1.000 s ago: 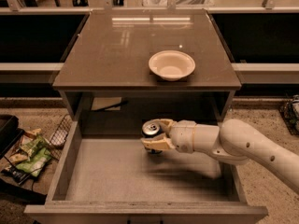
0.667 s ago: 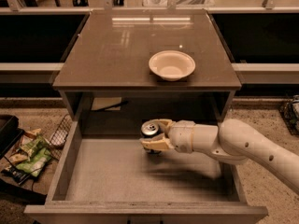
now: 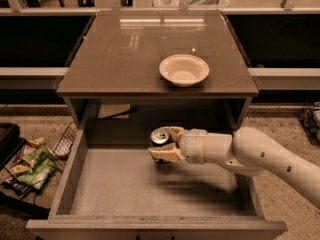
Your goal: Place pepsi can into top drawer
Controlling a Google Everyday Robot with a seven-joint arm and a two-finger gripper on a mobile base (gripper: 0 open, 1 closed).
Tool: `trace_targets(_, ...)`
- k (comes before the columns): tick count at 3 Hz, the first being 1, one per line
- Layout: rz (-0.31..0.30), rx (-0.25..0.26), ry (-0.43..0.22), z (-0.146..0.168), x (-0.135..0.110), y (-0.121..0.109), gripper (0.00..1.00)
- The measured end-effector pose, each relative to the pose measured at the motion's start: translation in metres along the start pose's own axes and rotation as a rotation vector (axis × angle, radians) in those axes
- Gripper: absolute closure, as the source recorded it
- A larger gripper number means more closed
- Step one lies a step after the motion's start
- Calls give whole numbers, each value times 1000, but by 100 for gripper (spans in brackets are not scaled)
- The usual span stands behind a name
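The top drawer (image 3: 115, 184) is pulled open below the brown cabinet top, showing its flat pale-grey floor. The pepsi can (image 3: 159, 137) shows its silver top and stands upright over the rear middle of the drawer. My gripper (image 3: 162, 143) reaches in from the right on a white arm. Its tan fingers (image 3: 161, 155) are opening around the can's sides. The can's lower body is hidden behind the fingers, so I cannot tell whether it rests on the drawer floor.
A white bowl (image 3: 183, 69) sits on the brown cabinet top (image 3: 120, 59). Snack bags (image 3: 30, 166) and a wire basket (image 3: 65, 141) lie on the floor to the left of the drawer. Dark shelves run on both sides of the cabinet.
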State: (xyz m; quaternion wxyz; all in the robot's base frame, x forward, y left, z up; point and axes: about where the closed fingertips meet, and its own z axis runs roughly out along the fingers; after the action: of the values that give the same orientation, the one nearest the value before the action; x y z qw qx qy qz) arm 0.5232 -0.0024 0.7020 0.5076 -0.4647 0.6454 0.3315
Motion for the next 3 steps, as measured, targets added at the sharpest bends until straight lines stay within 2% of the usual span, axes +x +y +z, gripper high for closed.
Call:
trace_targets(1,-1,-4,-1,2,-1,1,0)
trace_targets(2,-1,-4,-1,2,-1,1,0)
trace_targets(3,-33,-24,28,-26,-21,14,0)
